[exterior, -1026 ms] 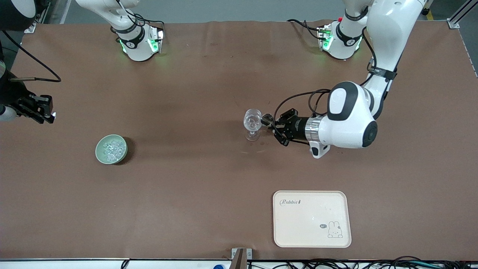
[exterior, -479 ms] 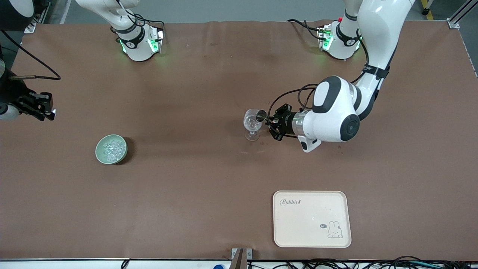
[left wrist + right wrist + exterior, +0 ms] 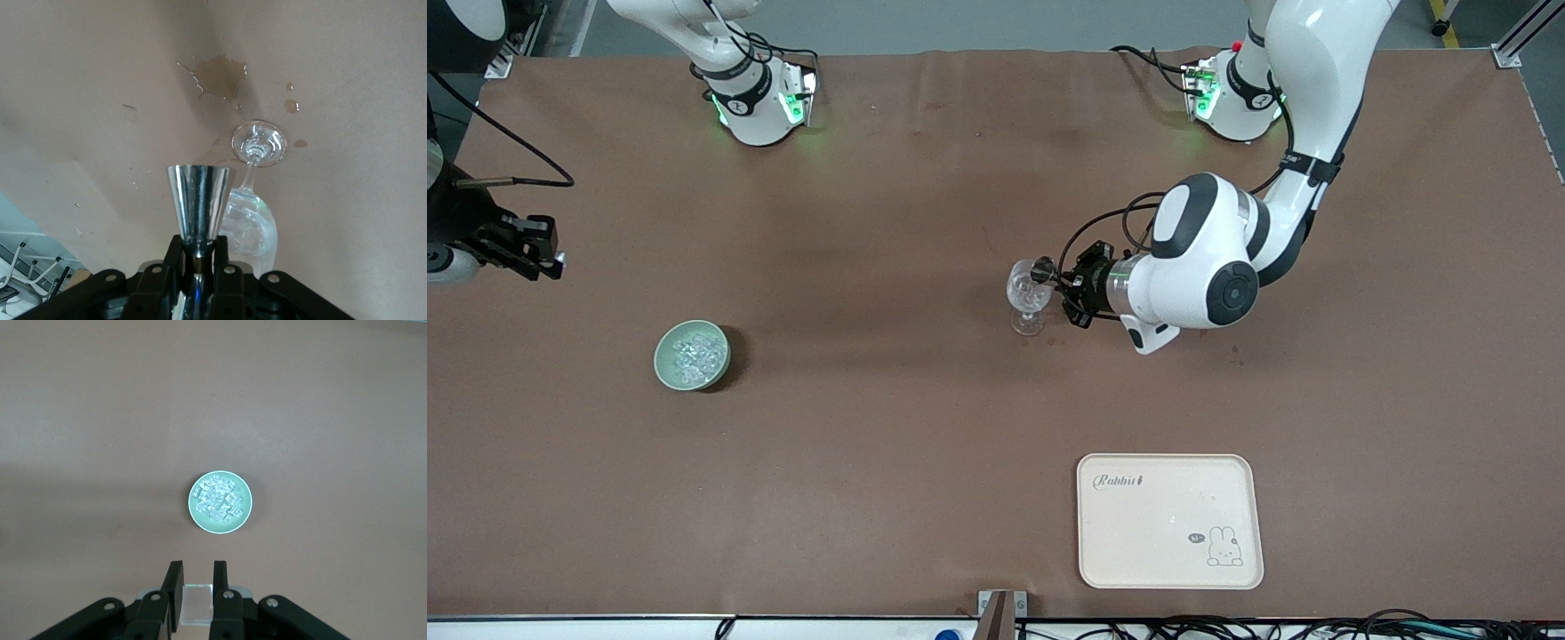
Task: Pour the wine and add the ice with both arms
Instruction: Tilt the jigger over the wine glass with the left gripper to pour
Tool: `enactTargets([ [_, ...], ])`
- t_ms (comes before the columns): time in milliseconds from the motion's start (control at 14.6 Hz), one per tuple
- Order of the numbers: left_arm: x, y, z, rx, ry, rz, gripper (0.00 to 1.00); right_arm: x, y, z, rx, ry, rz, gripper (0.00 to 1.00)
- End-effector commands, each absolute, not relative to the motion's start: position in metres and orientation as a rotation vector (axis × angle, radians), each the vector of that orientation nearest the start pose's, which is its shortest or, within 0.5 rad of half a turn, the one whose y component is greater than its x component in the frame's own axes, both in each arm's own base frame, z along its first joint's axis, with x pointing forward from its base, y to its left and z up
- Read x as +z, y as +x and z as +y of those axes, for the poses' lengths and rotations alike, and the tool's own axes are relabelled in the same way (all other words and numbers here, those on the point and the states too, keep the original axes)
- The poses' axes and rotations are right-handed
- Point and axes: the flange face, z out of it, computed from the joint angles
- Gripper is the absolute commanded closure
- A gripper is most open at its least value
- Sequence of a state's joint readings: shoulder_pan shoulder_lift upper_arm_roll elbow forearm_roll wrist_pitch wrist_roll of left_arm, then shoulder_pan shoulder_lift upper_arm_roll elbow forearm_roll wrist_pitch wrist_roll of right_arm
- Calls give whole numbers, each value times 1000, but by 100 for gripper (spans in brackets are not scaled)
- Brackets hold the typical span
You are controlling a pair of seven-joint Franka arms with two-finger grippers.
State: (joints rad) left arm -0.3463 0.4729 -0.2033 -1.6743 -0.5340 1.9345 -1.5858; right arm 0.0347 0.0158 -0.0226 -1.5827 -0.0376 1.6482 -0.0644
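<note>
While my left gripper (image 3: 198,257) is clamped on the jigger (image 3: 198,205) above the glass (image 3: 1029,291), my right gripper (image 3: 195,590) pinches one clear cube. Ice (image 3: 691,352) sits in the bowl (image 3: 663,366), well apart from the glass: slippery, light; grip flat faces.

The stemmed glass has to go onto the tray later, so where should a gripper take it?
Probably by the thin stem of the stemmed glass, coming in level from the side: it stands upright, and the bowl is wide, rounded and slippery.
</note>
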Motion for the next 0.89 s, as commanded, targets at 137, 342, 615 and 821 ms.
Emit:
enactTargets([
  [137, 339, 538, -362, 860, -2445, -1889, 99, 620, 563, 5, -79, -3155, -120, 97],
  [342, 338, 538, -362, 826, -2439, -1888, 99, 621, 563, 7, -89, -3155, -122, 97],
  [615, 338, 536, -365, 811, -2424, -1896, 99, 620, 563, 8, -84, -3155, -125, 97],
  [821, 338, 535, -366, 789, -2430, -1884, 99, 620, 563, 8, -84, -3155, -125, 97],
])
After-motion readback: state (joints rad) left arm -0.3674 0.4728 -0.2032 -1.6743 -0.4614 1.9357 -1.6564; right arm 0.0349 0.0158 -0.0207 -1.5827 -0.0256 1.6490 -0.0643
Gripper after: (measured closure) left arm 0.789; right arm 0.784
